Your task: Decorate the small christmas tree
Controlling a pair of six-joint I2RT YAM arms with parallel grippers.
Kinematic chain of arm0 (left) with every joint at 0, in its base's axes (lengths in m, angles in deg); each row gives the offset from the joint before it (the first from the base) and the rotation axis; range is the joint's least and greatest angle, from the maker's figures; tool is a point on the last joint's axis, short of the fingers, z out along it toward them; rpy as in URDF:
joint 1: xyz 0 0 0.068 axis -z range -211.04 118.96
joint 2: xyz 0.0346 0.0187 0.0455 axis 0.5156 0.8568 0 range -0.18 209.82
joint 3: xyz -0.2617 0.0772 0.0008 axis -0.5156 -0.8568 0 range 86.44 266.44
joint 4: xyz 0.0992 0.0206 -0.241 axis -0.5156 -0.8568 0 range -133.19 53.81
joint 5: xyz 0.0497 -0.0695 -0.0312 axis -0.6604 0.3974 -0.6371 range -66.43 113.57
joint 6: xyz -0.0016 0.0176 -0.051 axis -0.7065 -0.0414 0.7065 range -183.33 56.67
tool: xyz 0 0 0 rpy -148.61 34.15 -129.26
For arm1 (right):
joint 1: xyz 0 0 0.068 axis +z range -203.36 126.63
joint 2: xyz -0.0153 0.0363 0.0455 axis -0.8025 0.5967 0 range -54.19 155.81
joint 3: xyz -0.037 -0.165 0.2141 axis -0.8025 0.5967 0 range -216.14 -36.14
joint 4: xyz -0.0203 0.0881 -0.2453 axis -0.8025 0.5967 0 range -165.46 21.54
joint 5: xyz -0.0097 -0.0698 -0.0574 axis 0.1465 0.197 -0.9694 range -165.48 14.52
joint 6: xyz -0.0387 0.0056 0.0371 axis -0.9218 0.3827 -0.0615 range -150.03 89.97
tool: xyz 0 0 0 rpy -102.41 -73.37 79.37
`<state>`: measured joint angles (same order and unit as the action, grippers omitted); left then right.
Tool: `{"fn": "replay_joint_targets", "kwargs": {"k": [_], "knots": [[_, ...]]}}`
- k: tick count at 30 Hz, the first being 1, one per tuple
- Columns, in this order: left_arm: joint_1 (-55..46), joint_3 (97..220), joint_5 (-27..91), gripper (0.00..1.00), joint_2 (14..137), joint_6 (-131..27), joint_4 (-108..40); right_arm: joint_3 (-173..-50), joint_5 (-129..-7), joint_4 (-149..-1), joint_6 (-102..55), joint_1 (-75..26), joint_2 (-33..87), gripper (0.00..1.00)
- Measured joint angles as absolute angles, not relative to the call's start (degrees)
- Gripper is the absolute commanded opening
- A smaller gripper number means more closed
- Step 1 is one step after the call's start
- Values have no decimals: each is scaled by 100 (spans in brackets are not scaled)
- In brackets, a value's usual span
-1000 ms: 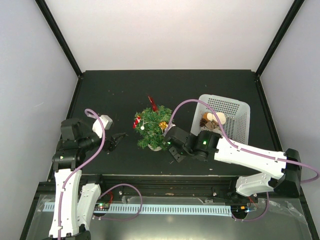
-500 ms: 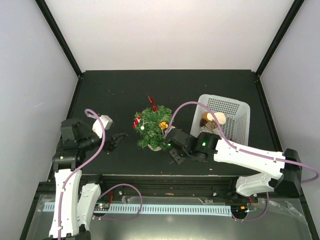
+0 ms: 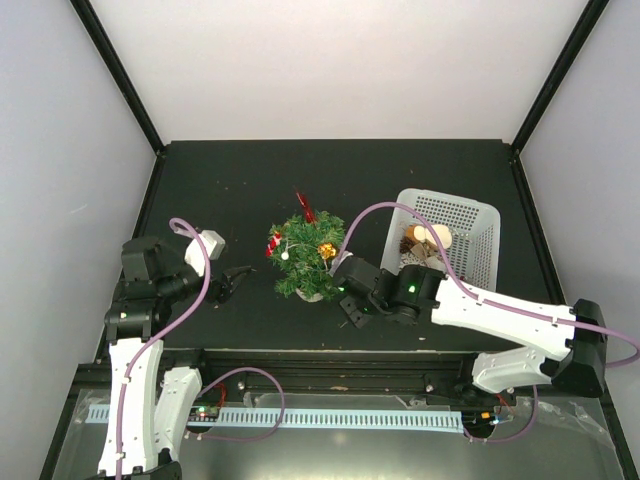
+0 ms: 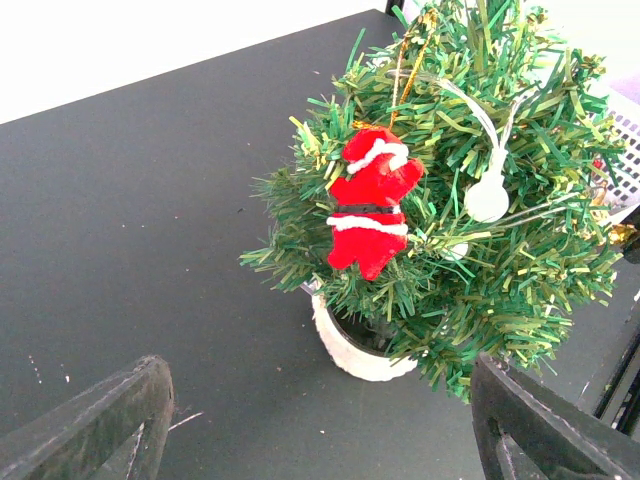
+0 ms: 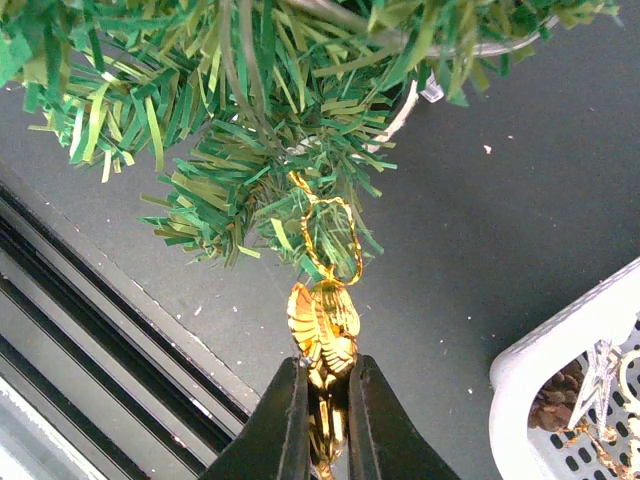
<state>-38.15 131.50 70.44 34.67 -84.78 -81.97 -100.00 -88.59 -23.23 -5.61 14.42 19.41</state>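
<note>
The small christmas tree (image 3: pixel 303 258) stands upright, tip up; right claw (image 5: pixel 325 372) pinches a gold ornament (image 5: pixel 322 322), left claw (image 3: pixel 233 281) spread wide.

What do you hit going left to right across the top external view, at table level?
left tool → small christmas tree → white mesh basket. The right tool, shut on a gold ornament, overlaps the tree's right side in that view, so it is left out.

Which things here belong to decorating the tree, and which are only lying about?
Job: bushy dark-green small christmas tree with white base; gold ornament gripped in right end effector; white plastic mesh basket.
Lying about: white slotted strip.
</note>
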Motion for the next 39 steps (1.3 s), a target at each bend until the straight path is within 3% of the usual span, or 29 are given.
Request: {"fn": "replay_joint_targets", "kwargs": {"k": [39], "knots": [[-3815,13150,7057,82,3470,-8478,-8200,-9716,-8741,-2684,-371,1442,1871,1]]}}
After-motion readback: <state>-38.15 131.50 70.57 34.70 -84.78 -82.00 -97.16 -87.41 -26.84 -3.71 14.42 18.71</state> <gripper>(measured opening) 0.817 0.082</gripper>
